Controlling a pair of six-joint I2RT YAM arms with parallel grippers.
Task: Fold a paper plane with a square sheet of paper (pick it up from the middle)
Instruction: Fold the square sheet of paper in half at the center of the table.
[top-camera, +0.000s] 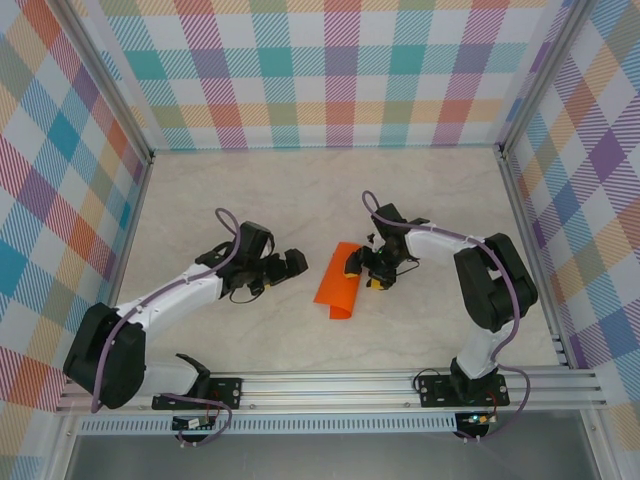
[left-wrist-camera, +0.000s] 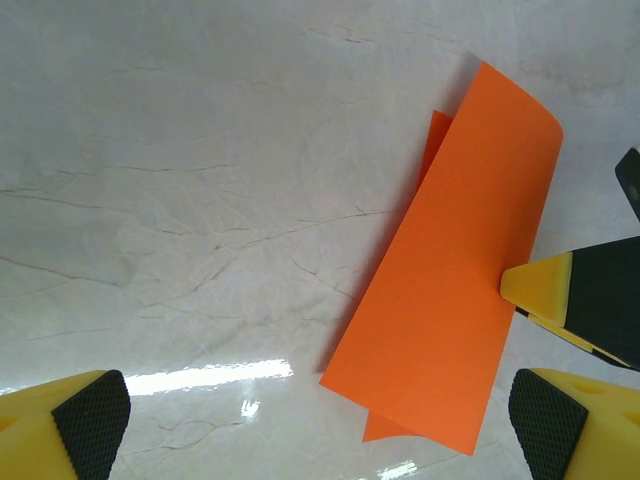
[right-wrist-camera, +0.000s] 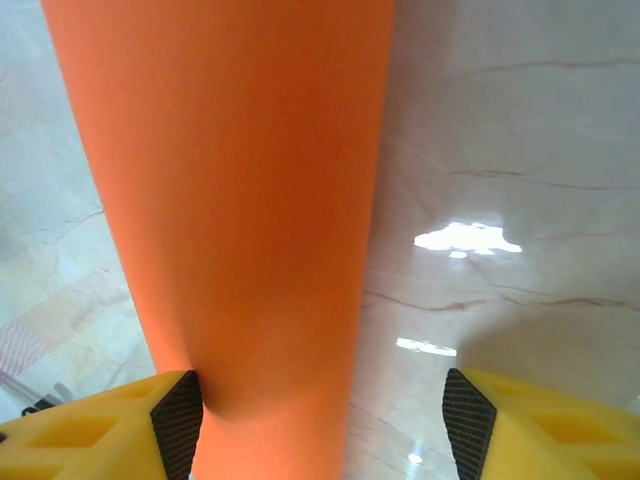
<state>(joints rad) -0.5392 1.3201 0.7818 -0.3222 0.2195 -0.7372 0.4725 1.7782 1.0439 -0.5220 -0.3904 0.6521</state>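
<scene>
The square sheet of paper (top-camera: 336, 290) is lying just below the middle of the top view, doubled over on itself into a long strip on the table (top-camera: 250, 200). In the left wrist view its upper layer is sitting slightly askew, with slivers of the lower layer peeking out at the strip's top and bottom ends, so the fold is looking soft rather than pressed, in my judgement. The right gripper (top-camera: 365, 268) is sitting at the strip's right edge. In its own view its jaws are standing well apart, the paper running up the left half of the frame right beside the left-hand pad (right-wrist-camera: 178, 420), though whether it is touching I cannot tell. The other pad is standing well clear, so nothing is being clamped. In the left wrist view one yellow fingertip (left-wrist-camera: 535, 285) is meeting the paper's right edge, probably to keep the folded layer from springing open. The left gripper (top-camera: 290, 265) is hovering just left of the strip, jaws spread wide and empty, likely placed there to flatten the crease next.
</scene>
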